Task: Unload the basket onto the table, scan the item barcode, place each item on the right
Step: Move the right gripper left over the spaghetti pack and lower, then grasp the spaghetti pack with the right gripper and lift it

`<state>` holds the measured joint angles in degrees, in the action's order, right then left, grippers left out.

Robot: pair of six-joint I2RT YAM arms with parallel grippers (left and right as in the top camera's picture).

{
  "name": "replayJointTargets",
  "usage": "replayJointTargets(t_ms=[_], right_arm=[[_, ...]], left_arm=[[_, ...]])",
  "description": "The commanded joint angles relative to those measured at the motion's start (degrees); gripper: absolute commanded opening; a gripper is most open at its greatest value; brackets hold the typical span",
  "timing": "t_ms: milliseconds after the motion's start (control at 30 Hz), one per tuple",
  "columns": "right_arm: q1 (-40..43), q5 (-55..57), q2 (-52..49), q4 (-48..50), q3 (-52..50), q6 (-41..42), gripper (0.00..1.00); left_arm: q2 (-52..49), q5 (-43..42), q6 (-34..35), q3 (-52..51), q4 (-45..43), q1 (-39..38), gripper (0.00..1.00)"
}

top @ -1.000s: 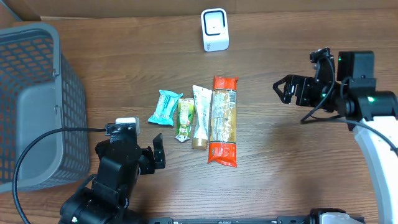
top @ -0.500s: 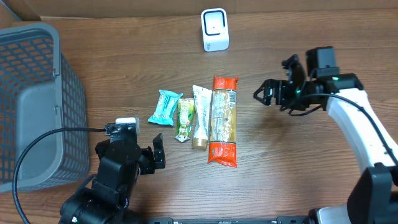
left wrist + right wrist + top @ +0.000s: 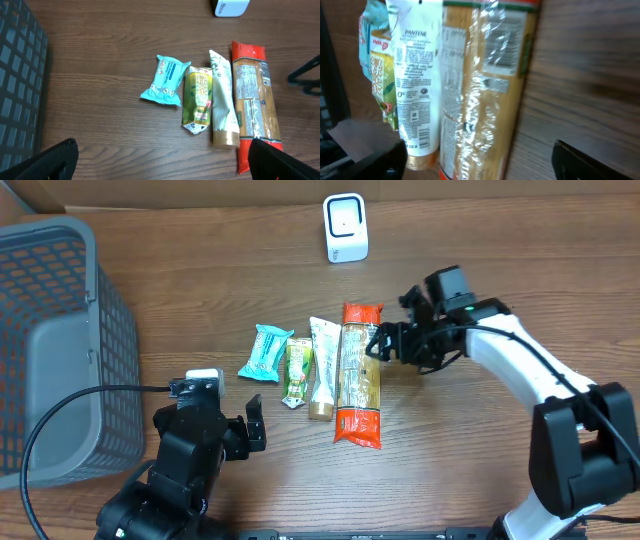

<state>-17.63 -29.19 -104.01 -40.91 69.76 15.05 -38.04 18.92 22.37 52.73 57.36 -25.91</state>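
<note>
Four items lie in a row mid-table: a teal packet [image 3: 266, 352], a green packet [image 3: 297, 370], a white tube [image 3: 321, 366] and a long pasta package [image 3: 360, 375] with orange ends. The white scanner [image 3: 345, 227] stands at the back. My right gripper [image 3: 385, 343] hovers at the pasta package's right edge, open. In the right wrist view its jaws straddle the pasta package [image 3: 485, 95], with the tube [image 3: 415, 85] just inside the left finger; the image is blurred. My left gripper [image 3: 245, 430] is open near the front, with nothing between its fingers [image 3: 50, 162].
A grey mesh basket [image 3: 60, 350] fills the left side of the table. The left wrist view shows the basket wall [image 3: 20, 75] on its left and the row of items ahead, with the scanner's base [image 3: 231, 6] at the top.
My right arm has swung left from the table's right side to the pasta package, and its jaws look slightly narrower. The left arm and the items have not moved.
</note>
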Motion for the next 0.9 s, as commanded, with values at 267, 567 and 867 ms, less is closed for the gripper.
replayJointTargets(t_ms=[267,567,867], right_arm=[[-9.6,12.4,-0.2,4.9,0.7,17.2,0.79],[-18.4,13.1,-0.7,9.2,0.7,22.2,0.43],[-20.2,13.1,-3.8,8.9,0.7,27.8,0.20]], left_arm=[[-0.1,1.0,0.8,-0.6,-0.2,-0.4,0.99],[-0.1,1.0,0.8,-0.6,-0.2,-0.4,0.99],[-0.1,1.0,0.8,-0.6,-0.2,-0.4,0.99]])
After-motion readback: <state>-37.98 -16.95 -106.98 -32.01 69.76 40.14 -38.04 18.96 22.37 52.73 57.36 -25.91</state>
